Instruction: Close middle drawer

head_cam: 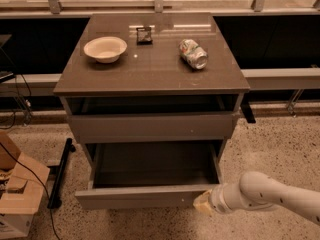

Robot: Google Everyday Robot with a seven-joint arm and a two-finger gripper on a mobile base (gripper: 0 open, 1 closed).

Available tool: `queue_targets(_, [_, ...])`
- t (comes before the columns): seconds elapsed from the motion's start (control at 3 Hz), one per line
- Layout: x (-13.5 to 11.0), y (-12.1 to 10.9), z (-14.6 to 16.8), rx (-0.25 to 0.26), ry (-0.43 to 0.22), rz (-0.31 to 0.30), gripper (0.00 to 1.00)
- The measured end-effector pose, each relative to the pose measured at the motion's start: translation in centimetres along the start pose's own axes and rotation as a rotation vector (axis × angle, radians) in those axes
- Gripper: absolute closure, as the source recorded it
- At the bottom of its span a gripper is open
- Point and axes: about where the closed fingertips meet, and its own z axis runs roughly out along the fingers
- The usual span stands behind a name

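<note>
The middle drawer [142,196] is pulled far out of the grey-brown cabinet, showing pale side walls and a dark, empty floor [152,164]. Its plain handleless front faces me low in the view. My gripper [202,203], a tan tip on a white arm coming in from the lower right, is at the right end of that drawer front, touching or almost touching it. The drawer above, nearest the tabletop [150,126], stands slightly open.
On the glossy tabletop [150,69] are a white bowl [105,48], a small dark object [144,34] and a crushed can on its side [193,53]. A cardboard box [17,194] and a black bar [60,171] lie on the floor at left.
</note>
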Motion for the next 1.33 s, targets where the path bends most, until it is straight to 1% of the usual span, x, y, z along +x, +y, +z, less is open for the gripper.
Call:
queue_targets(0.33, [-1.5, -2.3, 1.5, 0.084, -0.039, -0.036, 1.00])
queue_targets(0.67, [-1.5, -2.4, 1.5, 0.085, -0.039, -0.036, 0.81])
queue_targets(1.0, [-4.5, -5.4, 3.3, 0.144, -0.071, -0.082, 0.51])
queue_targets(1.33, [-4.5, -5.4, 3.3, 0.144, -0.071, -0.082, 0.27])
